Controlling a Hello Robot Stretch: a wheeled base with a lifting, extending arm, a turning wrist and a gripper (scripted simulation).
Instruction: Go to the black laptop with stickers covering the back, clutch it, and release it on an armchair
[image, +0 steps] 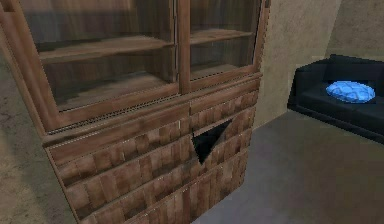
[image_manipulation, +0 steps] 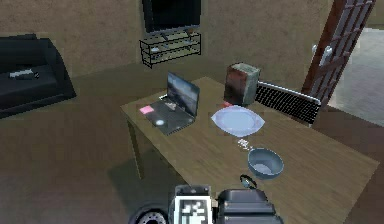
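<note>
At the bottom edge of the arm side view, just right of a white square with black marks (image_manipulation: 192, 208), sits the pincer (image_manipulation: 156, 216). Its far end cannot be made out, so neither its state nor whether it holds anything can be told.

Up the frame from it and to the left, past the near edge of the brown wooden table (image_manipulation: 200, 160), stands the black laptop (image_manipulation: 180, 103). It has its lid raised and sits near the table's upper-left corner. Its long axis runs from upper left to lower right, with the lid on the upper-right side of the base. Whether the pattern on the lid is stickers cannot be told. The coming move probably calls for a reach up the frame over bare tabletop.

On the left corner of the laptop's base lies a small pink patch (image_manipulation: 147, 110). To the laptop's right lies a pale round plate (image_manipulation: 240, 121) and, toward the lower right, a grey-blue bowl (image_manipulation: 265, 161); nothing can be made out in either. A dark reddish box (image_manipulation: 242, 82) stands above the plate. A dark upholstered seat (image_manipulation: 30, 70) in the upper left is well apart from the table.

In the forward view, a brown wooden cabinet with glass doors (image: 130, 100) has bare shelves. At the right, a dark cushioned chair (image: 310, 85) carries a round blue thing (image: 350, 92).
</note>
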